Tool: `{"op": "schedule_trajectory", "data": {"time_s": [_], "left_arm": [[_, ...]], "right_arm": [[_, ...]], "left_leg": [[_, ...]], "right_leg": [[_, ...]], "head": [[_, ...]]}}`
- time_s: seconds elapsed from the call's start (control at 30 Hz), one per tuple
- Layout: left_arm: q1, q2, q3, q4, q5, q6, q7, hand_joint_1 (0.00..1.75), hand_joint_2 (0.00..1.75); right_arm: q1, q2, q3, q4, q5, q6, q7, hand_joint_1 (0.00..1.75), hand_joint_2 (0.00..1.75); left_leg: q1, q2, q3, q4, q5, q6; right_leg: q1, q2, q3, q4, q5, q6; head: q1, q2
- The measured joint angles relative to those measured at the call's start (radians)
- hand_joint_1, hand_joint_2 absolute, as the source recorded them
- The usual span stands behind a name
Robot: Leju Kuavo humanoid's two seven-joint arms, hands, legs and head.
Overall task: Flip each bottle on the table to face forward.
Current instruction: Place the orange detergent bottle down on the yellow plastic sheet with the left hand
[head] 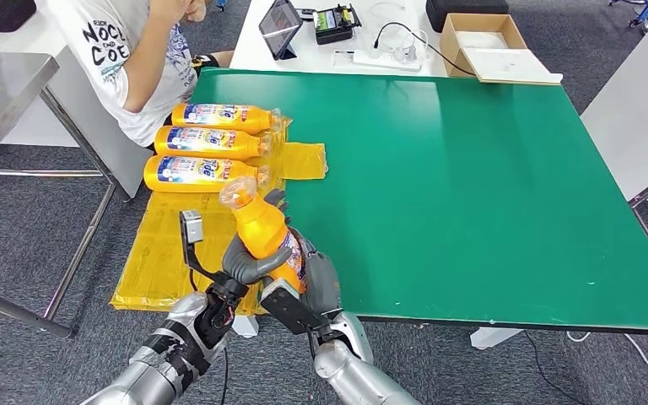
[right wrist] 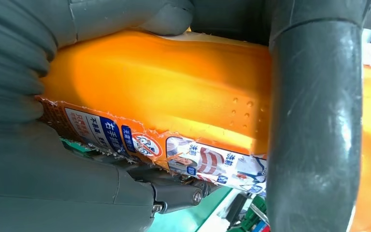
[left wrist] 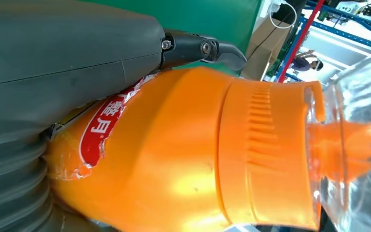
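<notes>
An orange bottle [head: 261, 226] with a clear cap cover is held tilted above the table's near left edge, cap pointing away from me. My left hand [head: 243, 263] grips its upper body from the left. My right hand [head: 318, 280] holds its base from the right, over the label. In the left wrist view the bottle [left wrist: 174, 154] lies against my left hand [left wrist: 63, 58], with a red label edge showing. In the right wrist view a thick finger [right wrist: 314, 121] wraps across the bottle [right wrist: 174, 82]. Three more orange bottles [head: 198, 173] [head: 211, 141] [head: 219, 115] lie side by side, labels up.
The three lying bottles rest on a yellow mat [head: 173, 253] at the left edge of the green table [head: 472, 186]. A person in a white shirt [head: 126, 59] sits at the far left corner. A tablet [head: 280, 27] and a cardboard box [head: 485, 42] sit on the white desk behind.
</notes>
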Motion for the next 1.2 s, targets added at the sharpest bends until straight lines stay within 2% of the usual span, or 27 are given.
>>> {"op": "schedule_trajectory", "data": {"time_s": [0.27, 0.87, 0.9, 0.93, 1.0, 1.03, 1.07, 1.17, 1.2], "left_arm": [[0.000, 0.000, -0.001, 0.000, -0.020, 0.000, -0.027, 1.75, 1.75], [-0.003, 0.000, 0.000, 0.000, -0.030, 0.014, -0.029, 1.75, 1.75], [-0.003, 0.000, 0.000, 0.000, -0.031, 0.016, -0.029, 1.75, 1.75], [-0.003, 0.000, 0.000, 0.000, -0.033, 0.020, -0.029, 1.75, 1.75], [-0.003, 0.000, 0.000, -0.001, -0.039, 0.033, -0.031, 1.75, 1.75], [-0.003, 0.000, 0.000, -0.003, -0.044, 0.044, -0.033, 1.75, 1.75], [-0.003, 0.000, 0.000, -0.006, -0.053, 0.057, -0.036, 1.75, 1.75], [-0.003, 0.000, 0.005, -0.020, -0.098, 0.124, -0.050, 1.75, 1.75], [-0.003, 0.000, 0.009, -0.028, -0.124, 0.158, -0.059, 1.75, 1.75]], "right_arm": [[-0.011, -0.001, 0.018, 0.022, -0.013, -0.025, -0.001, 1.75, 1.75], [-0.019, 0.003, 0.017, 0.050, -0.002, -0.039, -0.005, 1.74, 1.75], [-0.019, 0.003, 0.017, 0.050, -0.002, -0.040, -0.005, 1.67, 1.75], [-0.019, 0.003, 0.016, 0.051, -0.001, -0.041, -0.005, 1.31, 1.75], [-0.020, 0.003, 0.014, 0.052, 0.002, -0.044, -0.004, 0.45, 1.75], [-0.021, 0.003, 0.013, 0.053, 0.004, -0.046, -0.004, 0.08, 1.75], [-0.021, 0.004, 0.011, 0.054, 0.007, -0.048, -0.003, 0.00, 1.31], [-0.021, 0.004, -0.003, 0.055, 0.013, -0.054, -0.003, 0.00, 0.00], [-0.022, 0.005, -0.010, 0.054, 0.012, -0.055, -0.004, 0.00, 0.00]], "left_leg": [[0.000, 0.000, 0.000, 0.000, 0.000, 0.000], [0.000, 0.000, 0.000, 0.000, 0.000, 0.000], [0.000, 0.000, 0.000, 0.000, 0.000, 0.000], [0.000, 0.000, 0.000, 0.000, 0.000, 0.000], [0.000, 0.000, 0.000, 0.000, 0.000, 0.000], [0.000, 0.000, 0.000, 0.000, 0.000, 0.000], [0.000, 0.000, 0.000, 0.000, 0.000, 0.000], [0.000, 0.000, 0.000, 0.000, 0.000, 0.000], [0.000, 0.000, 0.000, 0.000, 0.000, 0.000]], "right_leg": [[0.000, 0.000, 0.000, 0.000, 0.000, 0.000], [0.000, 0.000, 0.000, 0.000, 0.000, 0.000], [0.000, 0.000, 0.000, 0.000, 0.000, 0.000], [0.000, 0.000, 0.000, 0.000, 0.000, 0.000], [0.000, 0.000, 0.000, 0.000, 0.000, 0.000], [0.000, 0.000, 0.000, 0.000, 0.000, 0.000], [0.000, 0.000, 0.000, 0.000, 0.000, 0.000], [0.000, 0.000, 0.000, 0.000, 0.000, 0.000], [0.000, 0.000, 0.000, 0.000, 0.000, 0.000]], "head": [[0.000, 0.000], [0.000, 0.000], [0.000, 0.000], [0.000, 0.000], [0.000, 0.000], [0.000, 0.000], [0.000, 0.000], [0.000, 0.000], [0.000, 0.000]]}}
